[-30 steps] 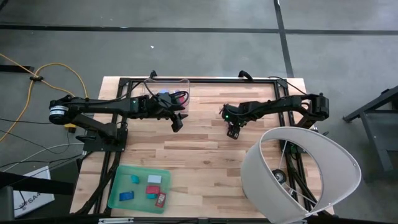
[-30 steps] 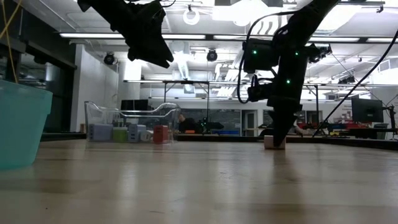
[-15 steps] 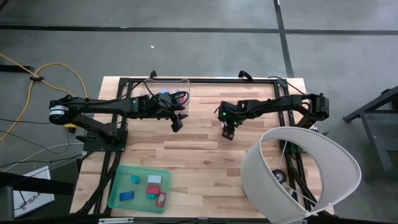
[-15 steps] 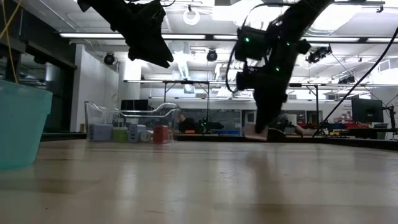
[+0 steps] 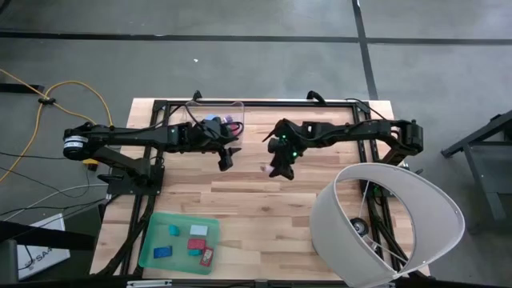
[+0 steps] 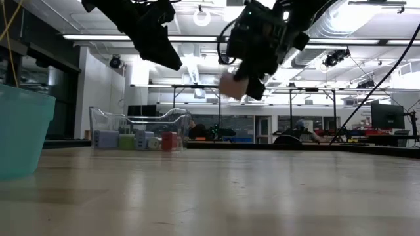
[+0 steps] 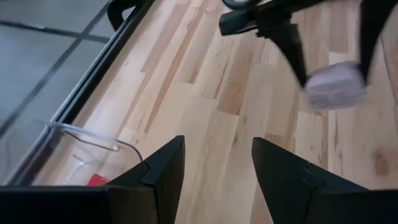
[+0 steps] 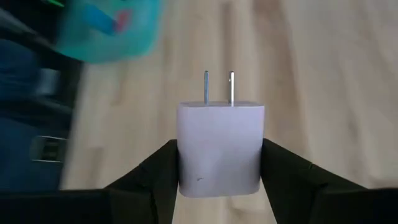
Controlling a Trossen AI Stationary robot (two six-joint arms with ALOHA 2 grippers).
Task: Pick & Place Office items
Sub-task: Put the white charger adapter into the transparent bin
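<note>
The right gripper (image 8: 219,180) is clamped on a white plug adapter (image 8: 220,147), its two metal prongs pointing away from the wrist, one dark finger (image 8: 153,177) pressed to each side. Seen from table height, the adapter (image 6: 231,84) hangs well above the wooden table (image 6: 216,196); from overhead, the right gripper (image 5: 280,170) is over the middle of the table, toward the far edge. Just beside it the left gripper (image 5: 226,158) hovers with its fingers (image 7: 155,171) apart and nothing between them, near the clear bin (image 5: 210,108) at the far edge. The bin (image 6: 138,131) holds several small blocks (image 6: 134,140) in light blue, green, white and red. At the near left corner, well apart from both arms, a green tray (image 5: 154,244) carries more small items (image 5: 198,242) in blue, teal, red and white.
</note>
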